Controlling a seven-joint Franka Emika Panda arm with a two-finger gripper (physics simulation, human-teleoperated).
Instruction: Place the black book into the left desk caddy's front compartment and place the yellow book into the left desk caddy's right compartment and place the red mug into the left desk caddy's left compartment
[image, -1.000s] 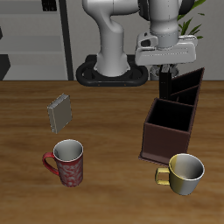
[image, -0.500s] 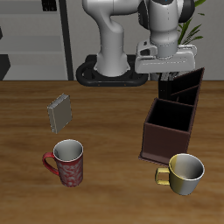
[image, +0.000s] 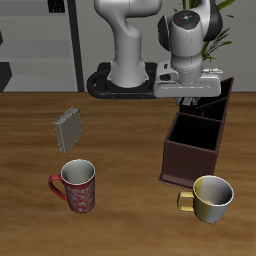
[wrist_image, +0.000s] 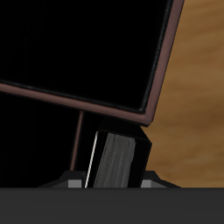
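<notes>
Two mugs, red mug (image: 77, 185), one yellow book (image: 69, 126)

A wooden table (image: 120, 225) carries the left desk caddy (image: 190, 158) farther back; near the front edge, red mug (image: 77, 185) and yellow-gold mug (image: 212, 198); yellow book (image: 68, 126) beyond the red mug.

No readable text, label, brand, number or sign appears in either view; the books and the caddy all show plain, unmarked faces, and the red mug has a pale swirling pattern.
</notes>
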